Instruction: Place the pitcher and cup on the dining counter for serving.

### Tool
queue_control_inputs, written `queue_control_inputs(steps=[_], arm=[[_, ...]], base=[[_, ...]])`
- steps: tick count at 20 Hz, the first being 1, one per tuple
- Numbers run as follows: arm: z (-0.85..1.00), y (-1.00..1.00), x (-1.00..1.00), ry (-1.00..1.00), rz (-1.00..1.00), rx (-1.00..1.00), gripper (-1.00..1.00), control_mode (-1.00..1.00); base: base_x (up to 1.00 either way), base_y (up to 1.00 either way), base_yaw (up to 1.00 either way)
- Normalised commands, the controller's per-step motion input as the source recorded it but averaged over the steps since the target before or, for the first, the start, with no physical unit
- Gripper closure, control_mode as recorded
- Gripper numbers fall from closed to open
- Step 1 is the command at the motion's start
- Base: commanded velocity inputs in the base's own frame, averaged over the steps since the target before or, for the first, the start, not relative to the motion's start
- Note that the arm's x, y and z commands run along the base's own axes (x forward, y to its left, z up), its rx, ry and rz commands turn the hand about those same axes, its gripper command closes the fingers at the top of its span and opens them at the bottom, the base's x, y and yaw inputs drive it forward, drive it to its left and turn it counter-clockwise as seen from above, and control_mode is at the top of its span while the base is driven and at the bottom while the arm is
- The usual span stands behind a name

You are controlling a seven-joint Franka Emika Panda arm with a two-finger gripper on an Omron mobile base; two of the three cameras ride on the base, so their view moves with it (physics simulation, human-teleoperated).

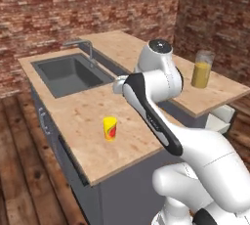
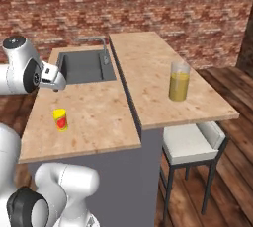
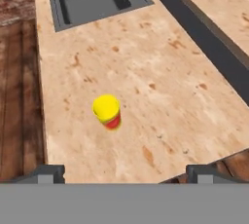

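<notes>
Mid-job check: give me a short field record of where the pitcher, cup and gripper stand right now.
pitcher: upright on the dining counter, amber liquid inside
cup: upright on the lower sink counter, near its front edge, not yet on the dining counter
gripper: open, empty, above the sink counter, cup ahead of it
sink: behind the cup
left to do: move the cup

Glossy white arm (image 1: 161,97), dark joints
</notes>
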Motion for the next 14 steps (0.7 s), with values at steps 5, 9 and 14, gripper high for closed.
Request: queue_control_inputs(steps=[5, 9, 14], arm=[[0.0, 0.0, 0.0, 0.0, 0.0, 0.0, -1.0, 1.0], [0.0, 0.0, 0.0, 0.0, 0.0, 0.0, -1.0, 1.0], [0.0, 0.0, 0.0, 0.0, 0.0, 0.0, -1.0, 1.0]], base=[[0.07, 0.33, 0.34], [0.14, -0.03, 0.43], [0.3, -0.2, 0.33]])
